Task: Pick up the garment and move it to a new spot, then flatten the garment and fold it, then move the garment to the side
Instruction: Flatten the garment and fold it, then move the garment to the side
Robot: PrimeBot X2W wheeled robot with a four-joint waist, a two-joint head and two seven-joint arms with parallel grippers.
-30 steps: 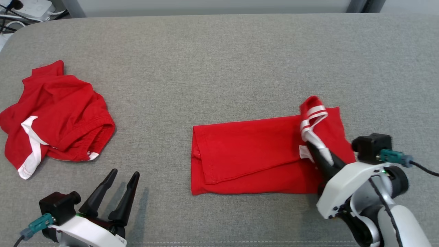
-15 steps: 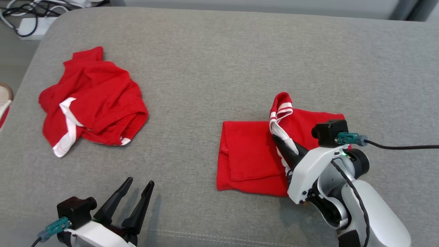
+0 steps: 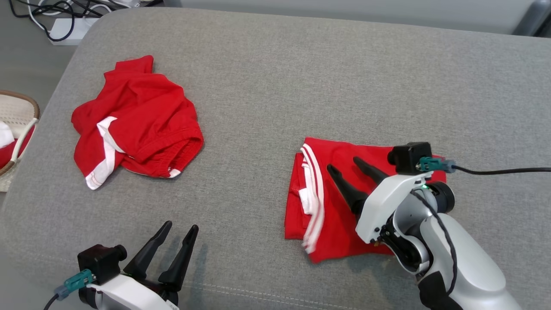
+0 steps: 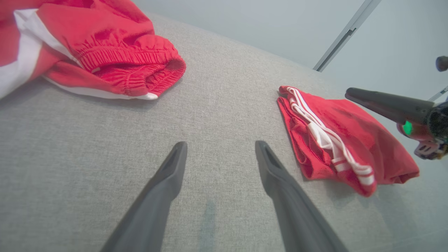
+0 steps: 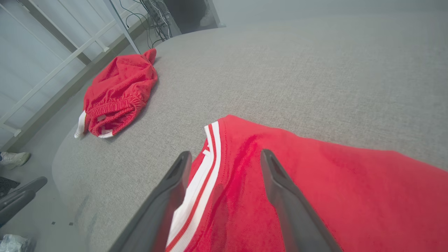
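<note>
**mik:** so where was the garment sitting at that point?

**jo:** The folded red fabric garment with white side stripes (image 3: pixel 335 228) lay flat on the wide grey woven-fabric padded surface (image 3: pixel 275 77), over on the robot's right and fairly near the front edge, striped edge turned toward the middle. The right gripper (image 3: pixel 343 164) hung over it with both long dark fingers spread wide and nothing between them (in the left wrist view one finger looked clear of the cloth).

**mik:** and the other arm?

**jo:** The left gripper (image 3: pixel 181 225) was low by the front edge, spread wide too, empty, well apart from either cloth. A crumpled pair of red shorts with white trim and an elastic waistband (image 3: pixel 142 116) sat on the far left of the same surface, well apart from the folded one.

**mik:** what about the room?

**jo:** The surface had a rounded far-left corner and a seam along the front. Past that corner, on the grey floor (image 3: pixel 26 51): a white plastic power strip (image 3: pixel 64 28), and a pale woven basket with a brown rim (image 3: pixel 15 110) holding something red and white. The right wrist view showed white metal rails (image 5: pixel 45 81) and a pale shoe (image 5: pixel 12 159).
</note>
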